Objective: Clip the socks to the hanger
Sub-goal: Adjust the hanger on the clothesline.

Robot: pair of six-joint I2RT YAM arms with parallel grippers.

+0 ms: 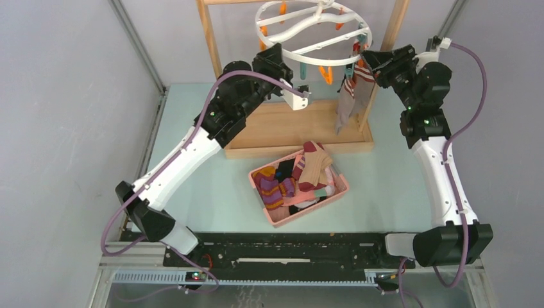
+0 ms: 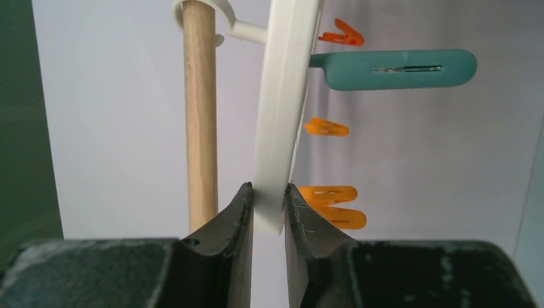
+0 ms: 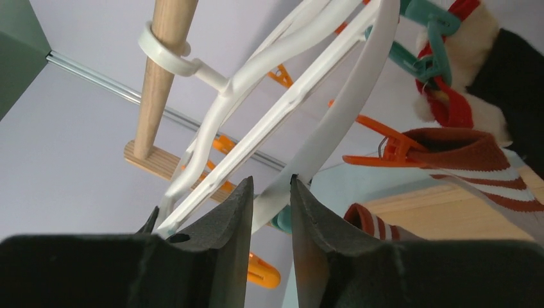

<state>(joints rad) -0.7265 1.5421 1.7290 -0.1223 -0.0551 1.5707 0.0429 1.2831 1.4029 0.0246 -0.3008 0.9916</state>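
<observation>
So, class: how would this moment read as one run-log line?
left tool: clamped on hanger rim | right tool: jaws around rim, grip unclear | clipped socks: hanging beside right tool | basket: loose socks inside

Hanger [image 1: 314, 29] white; teal clip [image 2: 401, 68], orange clips [image 2: 327, 127]. Hung: rust sock [image 3: 475, 160] with white stripes, dark sock [image 3: 519, 77] with red-cream cuff. Basket [image 1: 312, 207] pink; in it a purple-orange striped sock [image 1: 272, 186] and a tan sock [image 1: 314, 165]. Rack [image 1: 289, 125] pale wood, table [image 1: 385, 179] mint, arms [image 1: 173, 160] white and black.

I see plain pale grey walls [image 1: 58, 96] on both sides, slim aluminium corner posts [image 1: 137, 46], and a pale mint-green tabletop [image 1: 385, 179], evenly lit.
</observation>
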